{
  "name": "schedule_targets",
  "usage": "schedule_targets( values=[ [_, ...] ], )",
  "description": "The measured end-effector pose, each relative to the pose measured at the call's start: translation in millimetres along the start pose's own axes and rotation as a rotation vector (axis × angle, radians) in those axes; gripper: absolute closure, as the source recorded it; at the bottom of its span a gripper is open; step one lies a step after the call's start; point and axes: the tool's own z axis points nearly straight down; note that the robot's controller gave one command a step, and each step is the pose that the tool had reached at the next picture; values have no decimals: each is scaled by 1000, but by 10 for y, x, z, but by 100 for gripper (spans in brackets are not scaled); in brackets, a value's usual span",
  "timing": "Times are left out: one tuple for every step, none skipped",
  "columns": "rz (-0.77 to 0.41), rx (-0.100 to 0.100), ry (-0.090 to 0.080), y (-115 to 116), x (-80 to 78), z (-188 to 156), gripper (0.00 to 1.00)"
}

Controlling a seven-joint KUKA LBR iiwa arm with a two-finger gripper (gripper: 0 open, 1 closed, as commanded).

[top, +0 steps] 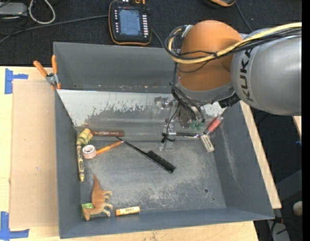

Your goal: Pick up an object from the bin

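A grey metal bin (pixel 145 74) with sloping walls is seen from above. A silver robot arm (pixel 270 74) with an orange cover reaches in from the right. Its gripper (pixel 186 140) hangs over the far right part of the bin floor. The fingers (pixel 165 138) are spread wide apart, with bare floor between them. Whether the tips touch the floor cannot be told.

Near the gripper is a black comb (pixel 154 158), lying on a slant in the middle of the floor. Its thin handle points far left and its toothed end points near right. The finger on the scene's left stands just beyond the toothed end, apart from it. A red pen (pixel 214 124) lies at the foot of the right wall, just right of the gripper.

The near right part of the floor is open up to the near and right walls.

The other things lie along the left side. An olive crayon (pixel 80 165) lies against the left wall, with a small yellow-green thing (pixel 84 135) at its far end. A brown marker (pixel 109 133) lies along the foot of the far wall. A small roll of tape (pixel 88 151) sits beside the crayon, and an orange pencil (pixel 111 146) runs from the roll toward the comb's handle. In the near left corner a brown toy animal (pixel 99 197) lies on its side over a small green thing. A yellow crayon (pixel 127 211) lies just to its right, close to the near wall.
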Motion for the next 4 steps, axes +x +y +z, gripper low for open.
schedule_targets(
  values=[
    [3,0,-8,-6,-14,-48,0],
    [194,-2,-7,-69,6,946,0],
    [202,-2,-12,-171,68,907,0],
    [398,-1,0,-267,204,1124,0]
  ],
)
